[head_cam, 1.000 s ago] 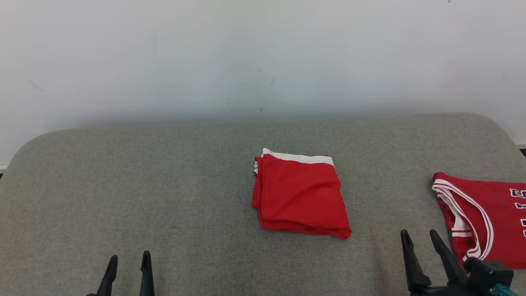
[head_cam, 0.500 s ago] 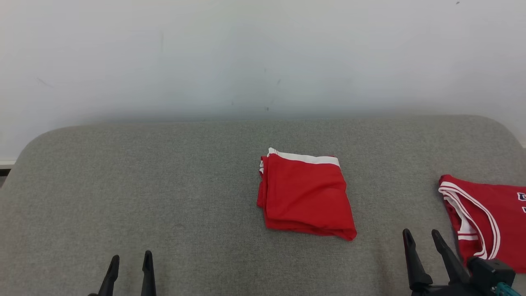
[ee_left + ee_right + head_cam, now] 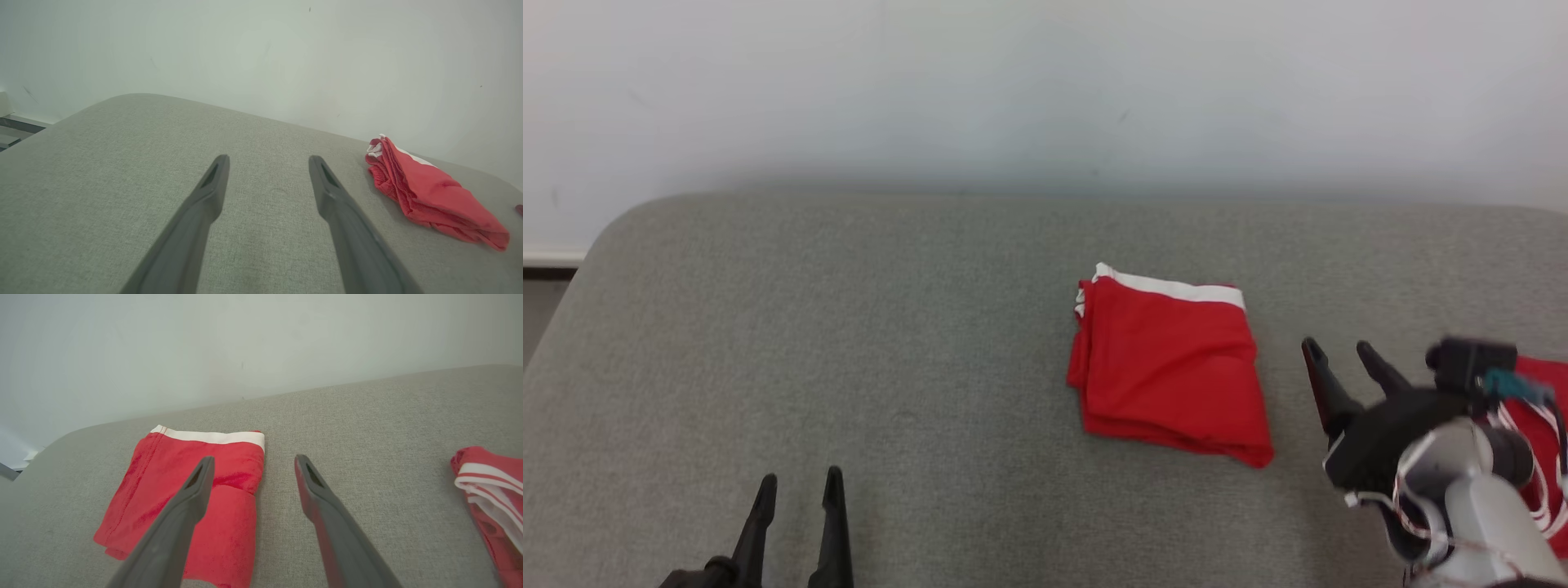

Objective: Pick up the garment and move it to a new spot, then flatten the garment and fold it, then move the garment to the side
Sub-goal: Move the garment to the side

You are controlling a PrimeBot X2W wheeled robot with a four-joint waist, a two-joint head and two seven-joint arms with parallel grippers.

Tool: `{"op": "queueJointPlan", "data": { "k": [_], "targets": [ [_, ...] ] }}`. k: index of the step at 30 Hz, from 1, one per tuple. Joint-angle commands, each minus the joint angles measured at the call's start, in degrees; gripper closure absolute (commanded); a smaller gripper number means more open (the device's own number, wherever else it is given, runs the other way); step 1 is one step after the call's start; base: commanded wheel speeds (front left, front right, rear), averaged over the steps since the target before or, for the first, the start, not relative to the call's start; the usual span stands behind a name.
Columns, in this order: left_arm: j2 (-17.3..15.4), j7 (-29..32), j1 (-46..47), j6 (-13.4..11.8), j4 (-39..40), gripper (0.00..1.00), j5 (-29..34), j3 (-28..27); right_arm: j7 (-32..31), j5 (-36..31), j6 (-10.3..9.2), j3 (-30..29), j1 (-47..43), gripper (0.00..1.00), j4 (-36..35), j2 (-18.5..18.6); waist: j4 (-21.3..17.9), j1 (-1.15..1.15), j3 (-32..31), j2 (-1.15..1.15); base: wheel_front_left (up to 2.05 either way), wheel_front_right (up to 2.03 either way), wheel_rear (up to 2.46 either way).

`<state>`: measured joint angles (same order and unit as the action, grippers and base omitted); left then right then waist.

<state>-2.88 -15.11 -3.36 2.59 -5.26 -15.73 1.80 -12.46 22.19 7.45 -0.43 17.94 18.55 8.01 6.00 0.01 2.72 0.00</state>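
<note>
Right gripper [image 3: 1338,353] hovering wide open and empty, just beside the right edge of the folded garment [image 3: 1172,367], which is lying mid-tabletop [image 3: 890,327]. Left gripper [image 3: 800,483] sitting open and empty, well apart at the near left. A jersey [image 3: 490,490] is lying at far right. The fold is looking done, so moving the bundle aside is likely the step in hand. Doing it well means coming in low, pinching every layer at the thick edge rather than the top ply, and keeping clear of the jersey.
</note>
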Motion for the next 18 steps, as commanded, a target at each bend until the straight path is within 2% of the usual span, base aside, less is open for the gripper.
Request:
{"op": "queueJointPlan", "data": {
  "k": [1,7,13,18],
  "targets": [
    [-0.01,0.0,0.92,0.03,0.52,0.0,-0.09,0.35,-1.9,-0.72,0.04,-0.5,1.68,0.0,1.22,0.44,2.83,-0.01,3.41,0.0,0.0,0.0,0.0],
    [-0.03,0.0,3.5,-0.31,1.84,0.0,-0.85,2.66,-14.38,-4.68,0.04,-6.87,11.11,0.0,10.21,-1.75,6.67,-0.01,6.96,0.0,0.0,0.0,0.0],
    [-0.01,0.0,4.81,-0.62,2.55,0.0,-1.44,3.68,-22.53,-9.81,0.04,-13.59,15.81,0.0,16.26,-4.26,9.16,-0.01,9.36,0.0,0.0,0.0,0.0],
    [-0.01,0.0,5.18,-0.97,2.74,0.0,-1.83,4.02,-26.67,-14.99,0.04,-16.13,16.22,0.0,18.9,-5.15,9.87,-0.01,10.18,0.0,0.0,0.0,0.0]
  ]
}}
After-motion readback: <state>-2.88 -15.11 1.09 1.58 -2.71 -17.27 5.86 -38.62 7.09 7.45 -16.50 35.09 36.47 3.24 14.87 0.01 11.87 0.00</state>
